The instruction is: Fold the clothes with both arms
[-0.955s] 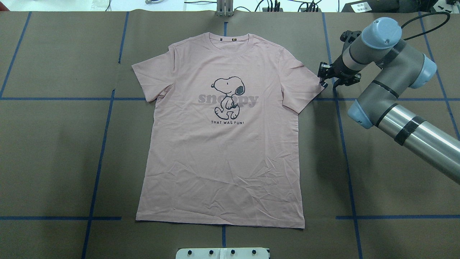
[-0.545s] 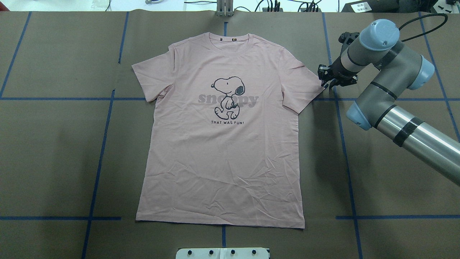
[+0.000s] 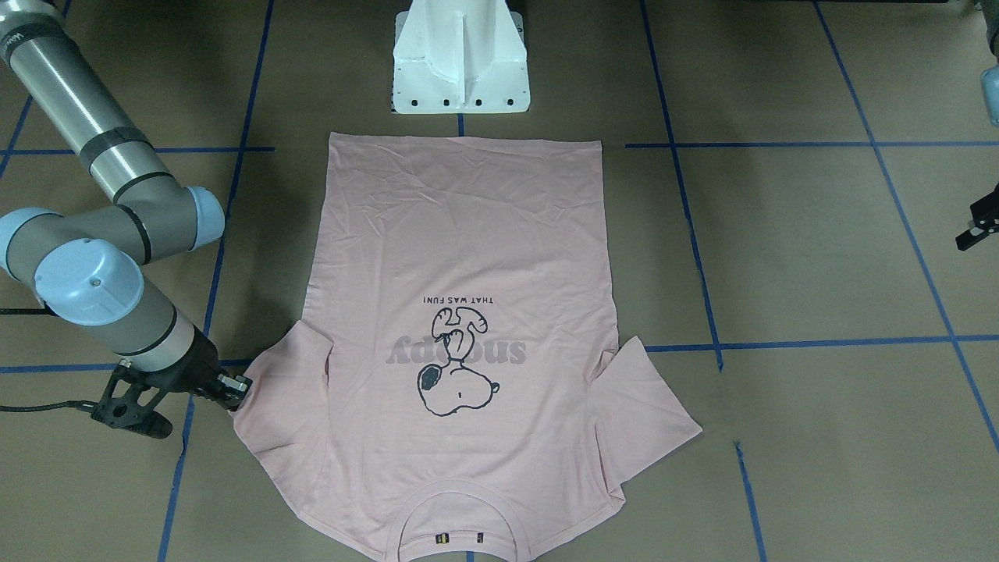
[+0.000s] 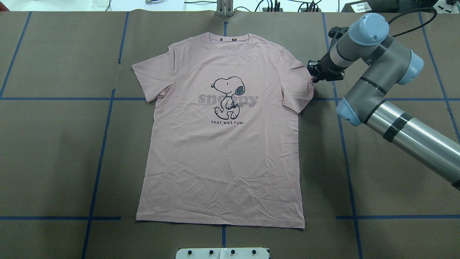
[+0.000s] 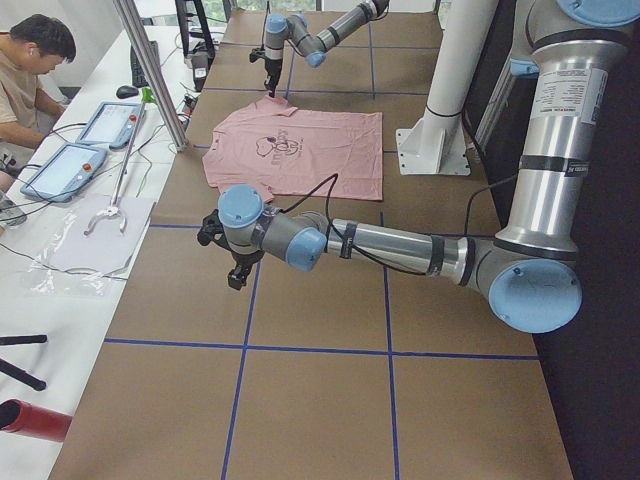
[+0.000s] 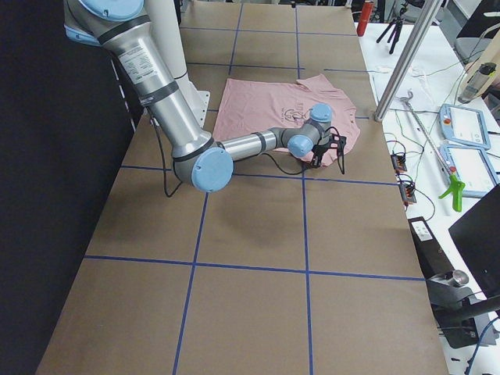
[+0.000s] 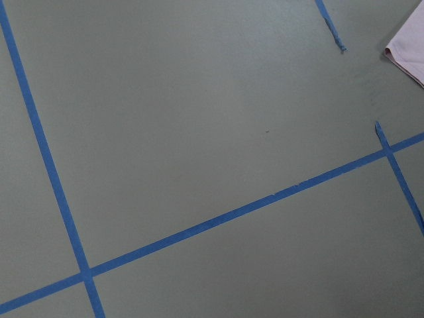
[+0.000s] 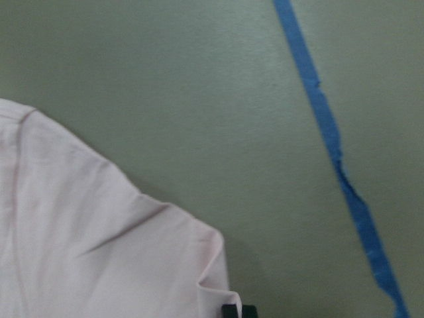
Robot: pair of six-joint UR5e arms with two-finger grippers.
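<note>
pink t-shirt point(image 4: 222, 151): sleeve point(image 4: 297, 88) hem looks pinched in closed right gripper point(image 4: 313, 75). carry it low and inward, keeping fabric flat. left gripper point(image 5: 237, 276) opening: cannot tell.

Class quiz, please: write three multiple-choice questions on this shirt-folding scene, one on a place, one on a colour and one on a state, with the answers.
1. Where is the right gripper? A at the hem; B at a sleeve's edge; C at the collar.
2. What colour are the tape lines? A blue; B red; C yellow.
3. How does the T-shirt lie? A folded in half; B heaped up; C spread flat, print up.
Answers: 1 B, the overhead view shows it at the sleeve's outer edge. 2 A, blue lines cross the brown table cover. 3 C, the dog print faces up and both sleeves lie out.
</note>
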